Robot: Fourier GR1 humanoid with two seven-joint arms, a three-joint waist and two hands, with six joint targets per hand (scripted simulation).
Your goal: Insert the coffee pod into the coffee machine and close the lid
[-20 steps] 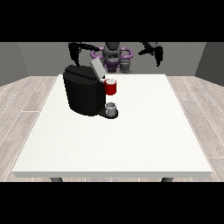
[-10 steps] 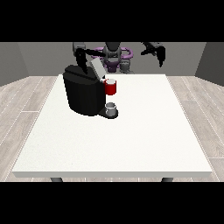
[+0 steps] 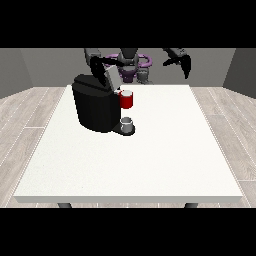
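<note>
The hand at the view's left [image 3: 98, 66] sits above the black coffee machine [image 3: 96, 104], beside its raised lid [image 3: 112, 77]. Below it shows a red thing at the machine [image 3: 127, 100]. The hand at the view's right [image 3: 184, 64] hangs well apart over the white table [image 3: 165, 145].

Black coffee machine [image 3: 95, 107], white table [image 3: 165, 150], red thing at the machine [image 3: 127, 100].

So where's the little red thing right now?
In the front view, a red thing at the machine sits against the right side of the black coffee machine, left of the table's middle, just above a small grey thing at the machine's base.
</note>
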